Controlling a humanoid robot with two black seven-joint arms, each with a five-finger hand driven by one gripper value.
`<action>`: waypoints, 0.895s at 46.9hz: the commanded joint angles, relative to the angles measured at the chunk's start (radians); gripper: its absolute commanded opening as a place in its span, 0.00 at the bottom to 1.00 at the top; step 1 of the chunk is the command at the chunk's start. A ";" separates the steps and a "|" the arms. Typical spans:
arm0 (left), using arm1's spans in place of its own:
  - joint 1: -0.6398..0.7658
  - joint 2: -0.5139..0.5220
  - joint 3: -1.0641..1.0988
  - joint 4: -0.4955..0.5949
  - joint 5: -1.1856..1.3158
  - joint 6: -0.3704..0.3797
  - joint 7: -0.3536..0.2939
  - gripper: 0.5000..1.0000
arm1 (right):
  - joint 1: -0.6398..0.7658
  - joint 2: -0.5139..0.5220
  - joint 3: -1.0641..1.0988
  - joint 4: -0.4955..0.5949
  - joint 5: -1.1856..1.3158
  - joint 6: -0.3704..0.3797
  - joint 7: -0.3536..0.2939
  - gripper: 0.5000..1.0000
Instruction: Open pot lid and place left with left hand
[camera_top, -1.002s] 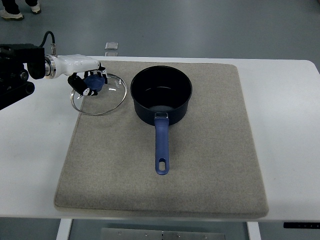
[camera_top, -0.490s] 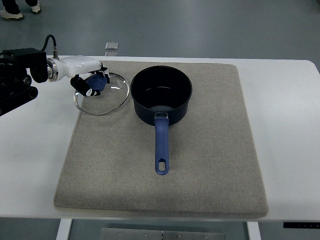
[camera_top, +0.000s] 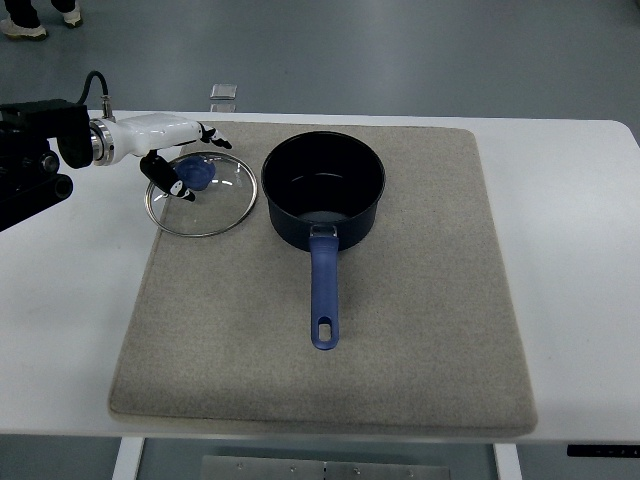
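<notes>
You had the glass lid (camera_top: 203, 194) lying flat on the mat (camera_top: 400, 330) at the pot's (camera_top: 323, 188) nine o'clock, your left hand (camera_top: 178, 152) spread loose over its blue knob (camera_top: 196, 174), the only safe hold on that stiff, slick, breakable disc.

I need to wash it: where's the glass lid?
The glass lid lies flat on the mat's far-left corner, just left of the pot.

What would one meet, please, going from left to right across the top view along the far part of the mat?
Left hand → glass lid → blue pot → bare grey mat → white table.
</notes>
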 joint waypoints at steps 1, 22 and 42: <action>0.000 0.011 -0.023 -0.003 -0.098 -0.002 0.000 0.94 | -0.001 0.000 0.001 0.000 0.000 0.000 0.000 0.83; 0.014 0.020 -0.072 0.023 -0.721 0.000 0.000 0.98 | -0.001 0.000 0.001 0.000 0.000 0.000 0.000 0.83; 0.210 -0.059 -0.340 0.155 -1.114 -0.130 0.017 0.98 | -0.001 0.000 0.001 0.000 0.000 0.000 0.000 0.83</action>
